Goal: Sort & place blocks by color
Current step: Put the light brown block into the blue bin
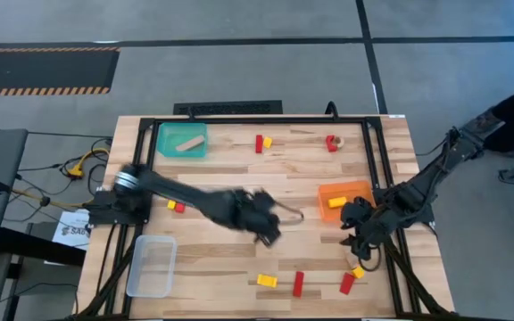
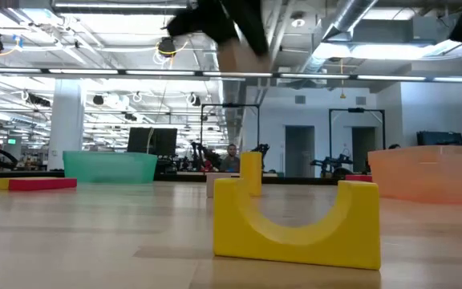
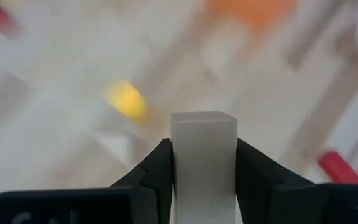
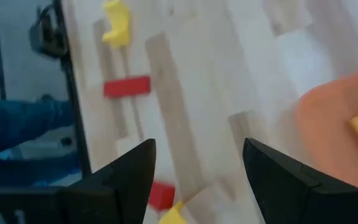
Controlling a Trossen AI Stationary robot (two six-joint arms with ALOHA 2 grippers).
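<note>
My left gripper (image 1: 266, 227) is over the middle of the table, shut on a pale wood block (image 3: 204, 149); the low view shows the block (image 2: 233, 56) high above the table. My right gripper (image 4: 197, 177) stands open beside the orange tray (image 1: 346, 198), which holds a yellow block (image 1: 335, 202). The teal tray (image 1: 183, 140) at the far left holds a pale wood block (image 1: 188, 143). Red and yellow blocks lie near the front edge (image 1: 298, 283), by the far edge (image 1: 262, 143) and at the left (image 1: 178, 207). My left gripper pinches the pale wood block by two opposite side faces (image 3: 178, 163) between its two fingers (image 3: 154, 174). The block's free end sticks out past the fingertips. The fingers slant down from the table's left. The block is lifted clear of the table.
A clear tray (image 1: 152, 265) stands at the near left. A yellow arch block (image 2: 295, 225) lies close to the low camera. A red arch block (image 1: 332, 143) lies near the far edge. Red (image 1: 347, 283) and yellow (image 1: 357, 271) blocks lie near my right gripper.
</note>
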